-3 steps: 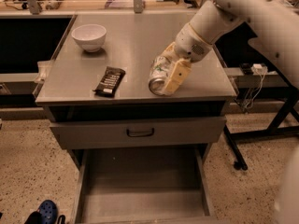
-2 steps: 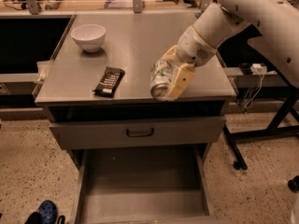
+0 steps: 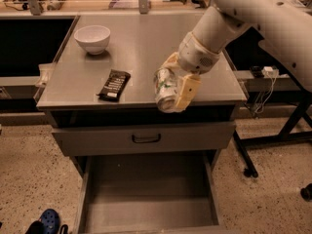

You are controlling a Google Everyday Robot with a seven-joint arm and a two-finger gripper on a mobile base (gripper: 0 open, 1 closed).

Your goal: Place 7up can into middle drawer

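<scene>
My gripper (image 3: 171, 89) is shut on the 7up can (image 3: 164, 88), a silvery can with a green-and-white label. It holds the can tilted, lifted off the cabinet top (image 3: 146, 48) at its front edge. The cream fingers (image 3: 186, 92) clamp the can from both sides. The white arm reaches in from the upper right. Below, the middle drawer (image 3: 146, 194) is pulled out, a wide grey tray with a bare floor and low side walls. The can is above and slightly right of the drawer's middle.
A white bowl (image 3: 92, 38) stands at the back left of the top. A black snack bar wrapper (image 3: 114, 85) lies left of the can. The upper drawer (image 3: 144, 138) with a dark handle is closed. A blue shoe (image 3: 48, 221) lies on the floor at lower left.
The gripper has carried the can forward from over the top to its front edge, and a little to the left. The camera view has not shifted.
</scene>
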